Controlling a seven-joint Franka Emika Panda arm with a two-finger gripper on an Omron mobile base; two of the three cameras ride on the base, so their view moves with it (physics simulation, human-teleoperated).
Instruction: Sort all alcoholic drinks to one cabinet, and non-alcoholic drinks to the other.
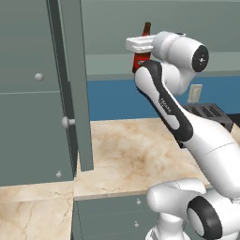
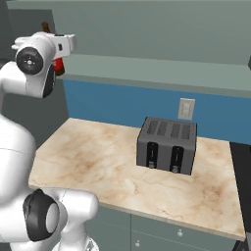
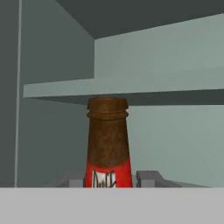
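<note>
A slim brown glass beer bottle with a red label stands upright between my gripper fingers, which are shut on its upper body. In the left base view the beer bottle pokes up behind my raised hand, high above the counter, beside the open upper cabinet door. The right base view has the bottle at the top left, mostly hidden by my wrist. Ahead of the bottle in the hand view lies a grey cabinet interior with a shelf.
A dark toaster sits on the marble counter near the blue back wall, below a wall outlet. Grey cabinet fronts with knobs stand at the left. Drawers run under the counter edge.
</note>
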